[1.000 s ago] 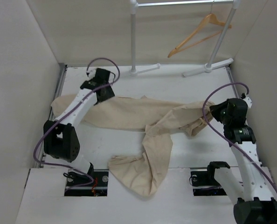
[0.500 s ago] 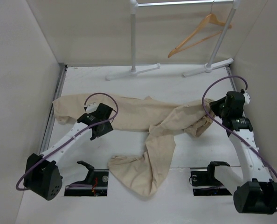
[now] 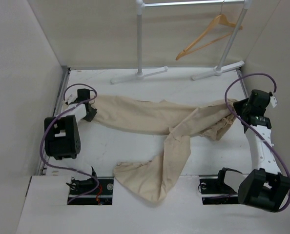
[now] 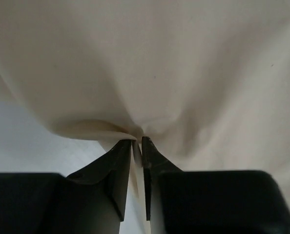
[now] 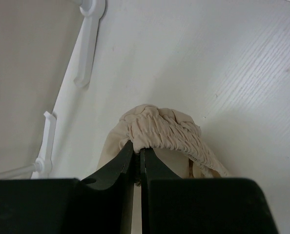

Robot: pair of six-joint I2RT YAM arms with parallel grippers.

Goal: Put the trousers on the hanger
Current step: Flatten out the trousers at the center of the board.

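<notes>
Cream trousers (image 3: 150, 119) lie stretched across the table, one leg running left, the other trailing toward the near edge (image 3: 150, 180). My left gripper (image 3: 90, 109) is shut on the end of the left leg; in the left wrist view its jaws pinch a fold of the cloth (image 4: 184, 73). At the right, my right gripper (image 3: 238, 108) is shut on the gathered elastic waistband (image 5: 167, 129). The tan wooden hanger (image 3: 208, 35) hangs from the white rack's top bar at the back right, apart from both grippers.
The white rack (image 3: 140, 39) stands at the back, its two feet (image 3: 137, 75) (image 3: 217, 70) resting on the table. Its feet (image 5: 89, 39) also show in the right wrist view. Walls close in on the left and right.
My left arm swung back to the left and its gripper closed on the left leg's end. The right gripper pulled the waistband further right, and the trousers are drawn straighter.
</notes>
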